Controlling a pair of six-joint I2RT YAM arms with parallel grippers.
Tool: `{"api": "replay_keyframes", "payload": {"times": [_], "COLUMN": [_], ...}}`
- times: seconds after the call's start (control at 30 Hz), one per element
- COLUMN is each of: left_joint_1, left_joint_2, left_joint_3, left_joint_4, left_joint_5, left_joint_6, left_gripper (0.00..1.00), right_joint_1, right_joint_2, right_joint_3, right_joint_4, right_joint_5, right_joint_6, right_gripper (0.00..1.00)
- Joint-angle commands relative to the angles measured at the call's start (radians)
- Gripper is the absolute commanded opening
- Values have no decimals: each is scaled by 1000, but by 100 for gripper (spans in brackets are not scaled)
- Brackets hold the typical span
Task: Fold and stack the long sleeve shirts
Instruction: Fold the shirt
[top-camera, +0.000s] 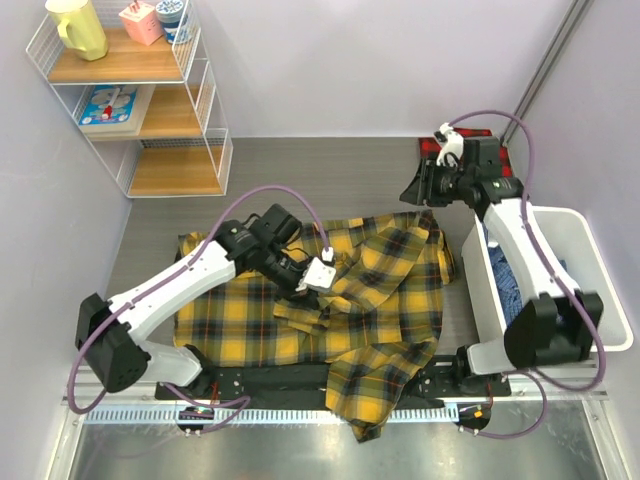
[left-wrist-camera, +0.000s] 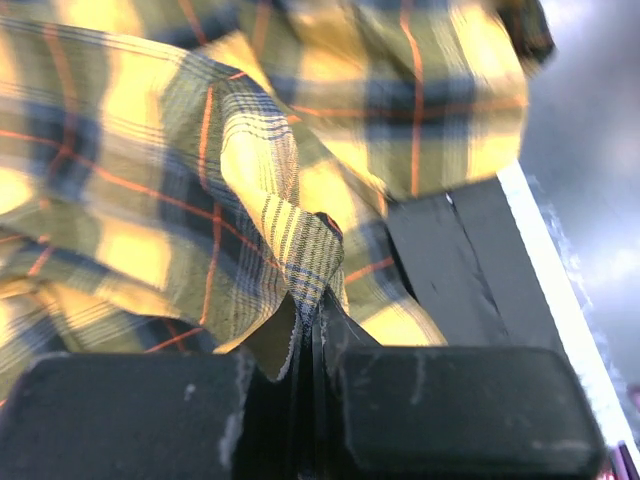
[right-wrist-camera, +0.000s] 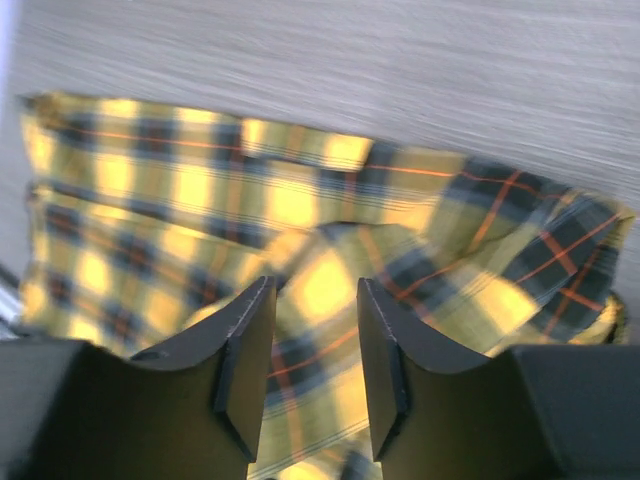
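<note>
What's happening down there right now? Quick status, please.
Left gripper shut on yellow shirt. Right gripper open, empty, at its far side. Shirt rumpled, part draped over near edge.

The red shirt (top-camera: 430, 148) is mostly hidden behind the right arm (top-camera: 510, 215); parts show on both sides of the gripper. The left arm (top-camera: 200, 275) covers part of the yellow shirt (top-camera: 390, 290). In the left wrist view the cloth blurs toward the top and runs off two edges, so which part the left end effector (left-wrist-camera: 315, 345) pinches cannot be told. The right wrist view is smeared throughout. The bin's (top-camera: 605, 280) blue contents lie partly under the right arm. The top edge cuts off the shelf's mug (top-camera: 78, 25).
</note>
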Motion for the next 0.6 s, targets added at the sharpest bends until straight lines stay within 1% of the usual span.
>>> {"api": "replay_keyframes", "payload": {"times": [0.0,0.07,0.2,0.27,0.33,0.37,0.43,0.53,0.57], "left_joint_1": [-7,-5,-7,-7,-10,-10,-10,-19,-22], "left_joint_2": [26,28,21,29,40,51,58,81,92], "left_joint_3": [63,71,85,97,103,108,111,128,132], "left_joint_4": [-174,-205,-285,-331,-360,-364,-369,-363,-339], "left_joint_5": [19,7,19,39,44,44,54,70,73], "left_joint_6": [170,201,259,328,341,344,350,329,288], "left_gripper": [1,0,0,1,1,4,6,9,9], "right_joint_1": [-1,-1,-1,1,2,2,4,7,7], "right_joint_2": [126,164,241,296,336,368,402,457,485], "right_joint_3": [69,78,71,80,89,94,97,100,100], "right_joint_4": [-56,-89,-88,-86,-82,-82,-74,-57,-56], "right_joint_5": [69,81,129,159,179,185,204,247,274], "right_joint_6": [-114,-140,-186,-201,-217,-220,-231,-244,-252], "right_gripper": [40,38,37,36,36,35,36,35,35]}}
